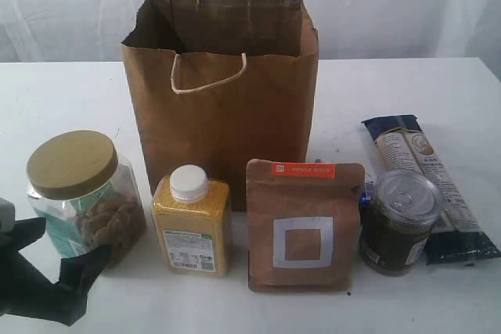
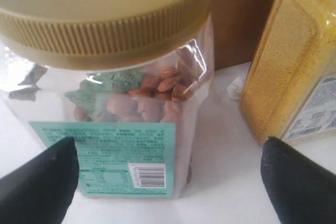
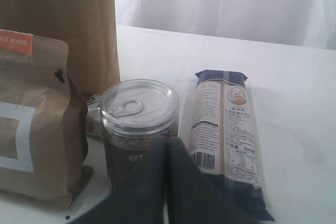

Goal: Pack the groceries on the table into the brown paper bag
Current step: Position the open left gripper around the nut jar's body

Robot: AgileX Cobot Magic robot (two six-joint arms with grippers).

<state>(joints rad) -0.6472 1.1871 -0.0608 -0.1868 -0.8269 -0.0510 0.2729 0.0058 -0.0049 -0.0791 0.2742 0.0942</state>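
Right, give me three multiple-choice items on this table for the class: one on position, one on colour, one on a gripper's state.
1. What stands between the yellow bottle and the small dark jar? A the paper bag; B the brown pouch; C the long packet.
2. What colour is the clear jar's lid? A gold; B white; C red.
3. How is the left gripper? A shut on the clear jar; B shut on the yellow bottle; C open.
Answers: 1 B, the pouch stands in the row between them. 2 A, the ribbed lid is gold. 3 C, its fingers stand wide apart, gripping nothing.
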